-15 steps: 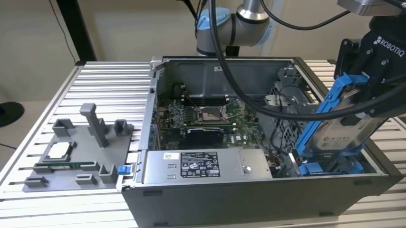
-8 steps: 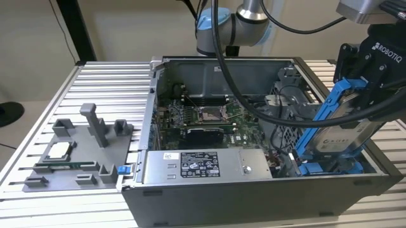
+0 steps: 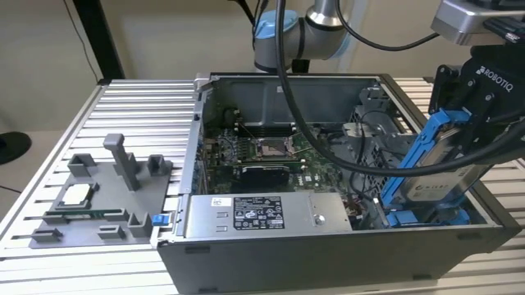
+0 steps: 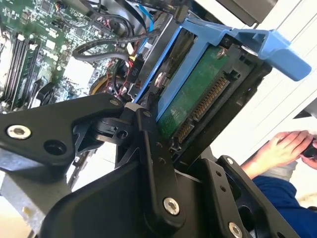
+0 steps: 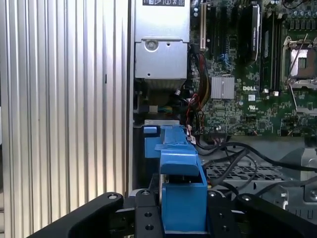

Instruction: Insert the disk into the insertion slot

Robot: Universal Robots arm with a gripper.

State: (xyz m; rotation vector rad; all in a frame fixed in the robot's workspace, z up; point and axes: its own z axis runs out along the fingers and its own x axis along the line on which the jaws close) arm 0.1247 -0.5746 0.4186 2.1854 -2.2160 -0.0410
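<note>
Open computer case (image 3: 328, 258) on table (image 3: 139, 98). Insertion slot (image 3: 420, 216): lower right of exterior view. Disk (image 3: 439, 183) tilted above it, lower end at the blue rails, seemingly not seated. Gripper (image 3: 469, 138) fingers (image 4: 151, 144) pinch its upper end. Judgement: stiff, dense, shock-sensitive; hold carrier edges, not circuit board.

Silver-grey arm (image 3: 324, 15), light-blue joint cap (image 3: 269, 27) at its 9 o'clock, black cables (image 3: 283, 92); black gripper (image 3: 468, 138) with white lettering (image 3: 496, 78), silver screws (image 4: 171, 206).

tabletop (image 3: 139, 107): ribbed silver metal slats | open computer case (image 3: 328, 258): stands on it, toward the exterior view's right | grey fixture tray (image 3: 82, 232): lies flat just beside the case, on the exterior view's left
</note>
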